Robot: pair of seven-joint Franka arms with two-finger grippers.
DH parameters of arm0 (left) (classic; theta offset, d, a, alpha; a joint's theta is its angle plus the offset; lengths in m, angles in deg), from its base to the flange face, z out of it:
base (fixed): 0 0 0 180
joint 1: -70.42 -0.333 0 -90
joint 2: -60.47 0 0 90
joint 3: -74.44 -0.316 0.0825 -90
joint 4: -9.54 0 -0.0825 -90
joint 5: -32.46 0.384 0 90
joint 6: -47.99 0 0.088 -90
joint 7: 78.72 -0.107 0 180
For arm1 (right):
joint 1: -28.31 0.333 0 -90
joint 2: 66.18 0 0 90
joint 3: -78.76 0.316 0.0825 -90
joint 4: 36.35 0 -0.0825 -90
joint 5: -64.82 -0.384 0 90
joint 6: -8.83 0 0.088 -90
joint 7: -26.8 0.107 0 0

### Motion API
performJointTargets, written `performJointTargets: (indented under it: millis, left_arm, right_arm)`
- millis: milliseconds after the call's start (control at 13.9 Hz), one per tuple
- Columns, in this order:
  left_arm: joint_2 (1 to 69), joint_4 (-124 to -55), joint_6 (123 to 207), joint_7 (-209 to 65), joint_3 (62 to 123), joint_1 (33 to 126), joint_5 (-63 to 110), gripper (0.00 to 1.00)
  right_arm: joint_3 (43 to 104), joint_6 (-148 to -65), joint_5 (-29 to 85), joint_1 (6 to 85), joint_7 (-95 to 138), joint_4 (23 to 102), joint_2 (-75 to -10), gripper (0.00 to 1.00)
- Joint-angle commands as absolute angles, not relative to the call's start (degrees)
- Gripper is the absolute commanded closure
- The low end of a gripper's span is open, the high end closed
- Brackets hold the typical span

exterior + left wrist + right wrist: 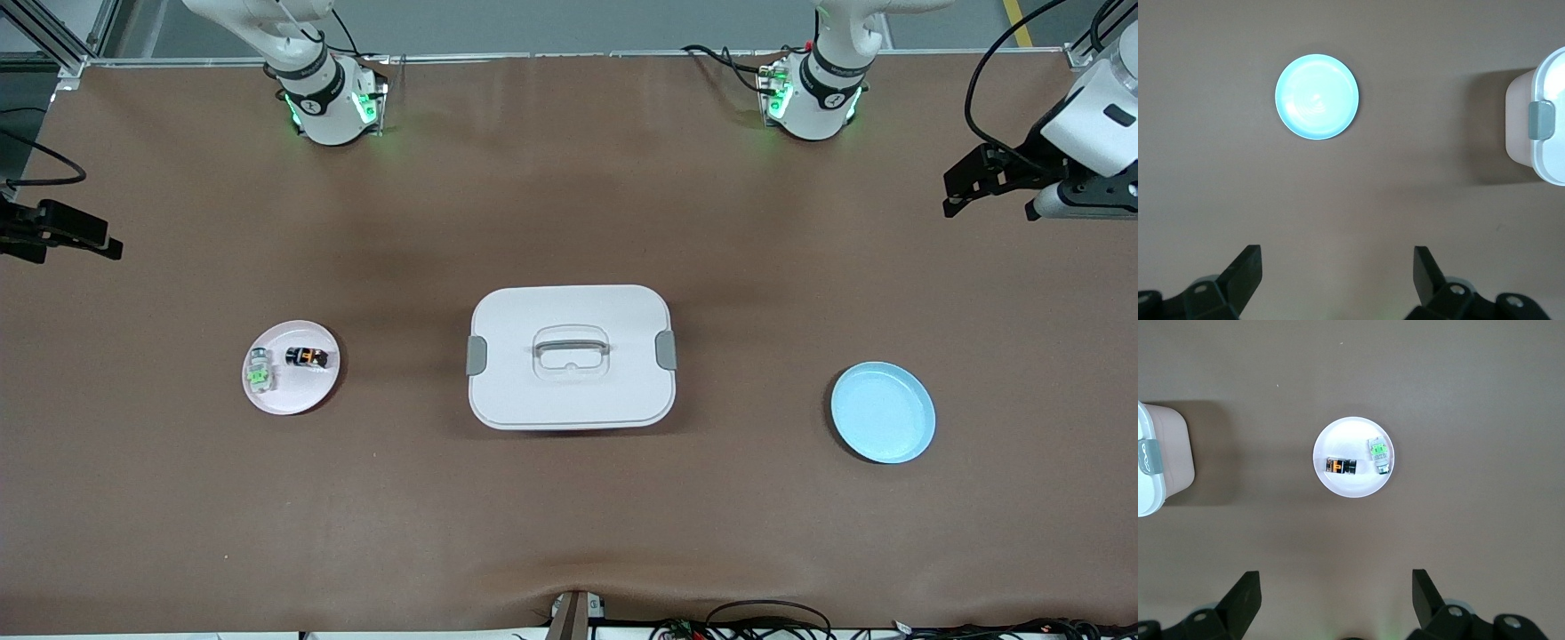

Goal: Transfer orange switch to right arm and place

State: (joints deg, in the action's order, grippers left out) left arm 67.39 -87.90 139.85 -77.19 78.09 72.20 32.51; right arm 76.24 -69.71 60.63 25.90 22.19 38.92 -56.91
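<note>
Brown tabletop, front view: orange switch (308,357) lies on a pink plate (291,367) toward the right arm's end, just beside a pale switch with a green middle (260,373), apart from it.
Centre, front view: white lidded box (570,356) sits mid-table; an empty blue plate (883,412) lies toward the left arm's end.
Grippers, front view: right gripper (60,233) hangs at the table edge on its own end; left gripper (996,178) hangs at the edge on its end. Both hold nothing.
Left wrist view: fingers (1245,270) spread wide over bare table; blue plate in sight.
Right wrist view: fingers (1245,590) spread wide; both switches visible on the pink plate.
Risk: the switches lie close, so a wide grasp could likely catch or nudge the green one.
Risk: the switch is tiny, so it may slip during a handover between grippers.
Risk: the box stands between the plates and could be struck in a low crossing.
</note>
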Motion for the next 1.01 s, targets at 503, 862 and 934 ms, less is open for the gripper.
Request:
performJointTargets:
  millis: [503, 862, 934]
  left_arm:
    - [67.07, -86.70, 139.05, -76.53, 78.04, 72.53, 32.37, 0.00]
    - [66.89, -86.70, 139.22, -76.53, 78.04, 72.62, 32.29, 0.00]
    - [66.89, -86.70, 139.22, -76.44, 78.04, 72.62, 32.29, 0.00]
  right_arm:
    - [75.07, -69.31, 61.04, 27.25, 23.46, 41.34, -60.38, 0.00]
    - [75.42, -69.75, 61.04, 27.51, 26.96, 42.57, -61.61, 0.00]
    - [75.51, -70.27, 61.04, 27.43, 26.97, 43.54, -62.13, 0.00]
